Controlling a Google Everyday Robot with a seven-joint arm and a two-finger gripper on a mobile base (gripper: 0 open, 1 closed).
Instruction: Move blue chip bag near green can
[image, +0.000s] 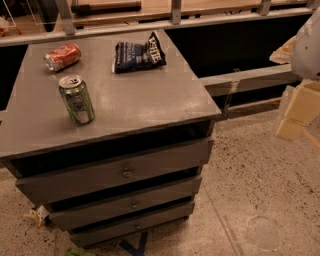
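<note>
The blue chip bag (139, 54) lies flat at the back of the grey cabinet top (145, 100), right of centre. It is dark navy with white lettering and a black-and-white corner. The green can (76, 99) stands upright nearer the front left, about a bag's width away from the bag. My gripper (294, 119) hangs at the far right of the view, off the cabinet's right side and above the floor. It is well away from both things and holds nothing that I can see.
A red-orange soda can (62, 56) lies on its side at the back left, behind the green can. The cabinet has three drawers (125, 172) standing slightly open. A grey rail (150, 25) runs behind it. Speckled floor (260, 190) lies to the right.
</note>
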